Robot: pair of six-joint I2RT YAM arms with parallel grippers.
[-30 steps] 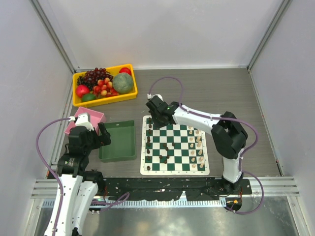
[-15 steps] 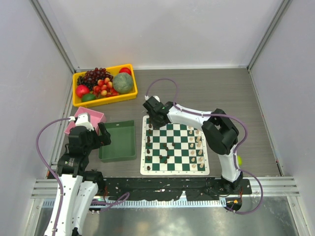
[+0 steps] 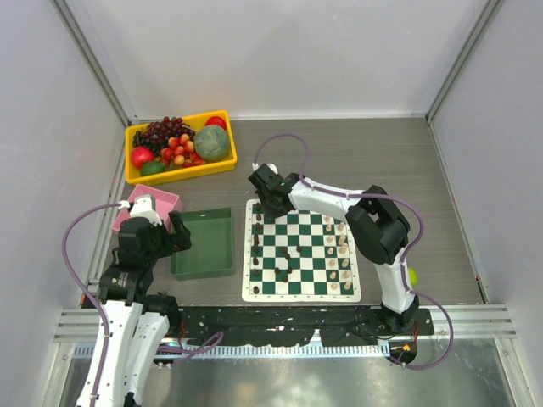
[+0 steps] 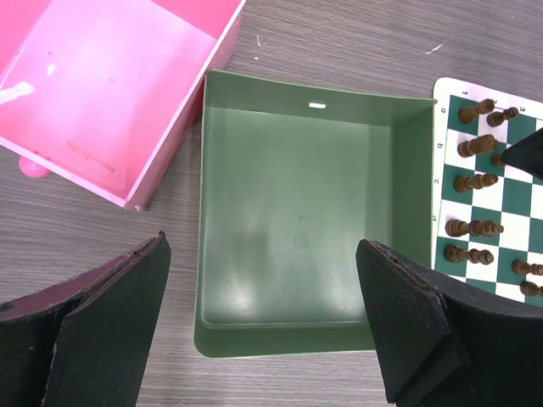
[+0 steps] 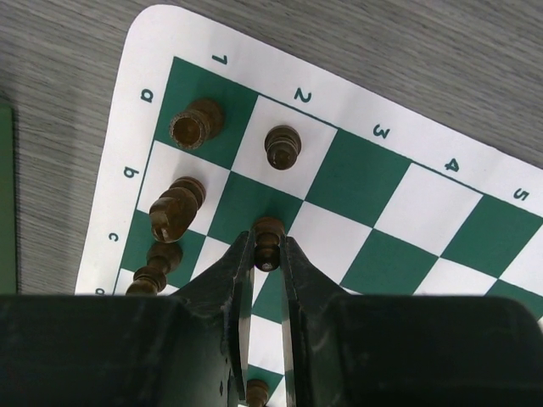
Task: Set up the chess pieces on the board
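Pinching a dark pawn (image 5: 270, 227) in the right tool (image 5: 265, 241), jaws drawn almost together on its stem, above the far-left corner of the board (image 5: 140, 59); cannot tell whether lifted or resting on its square. Just beyond the fingertips, a second pawn (image 5: 282, 146); beyond and to the tool's left, a rook (image 5: 197, 123) and more dark pieces (image 5: 174, 212) down the edge file. Well to the tool's right, cream pieces (image 3: 341, 250) along the opposite side. Against a second ago: nudged slightly left toward that corner, elbow folded in closer. Held spread wide and empty above the green tray (image 4: 297, 212), pink bin (image 4: 110, 85) beyond on its left: left tool (image 4: 263, 318), unmoved.
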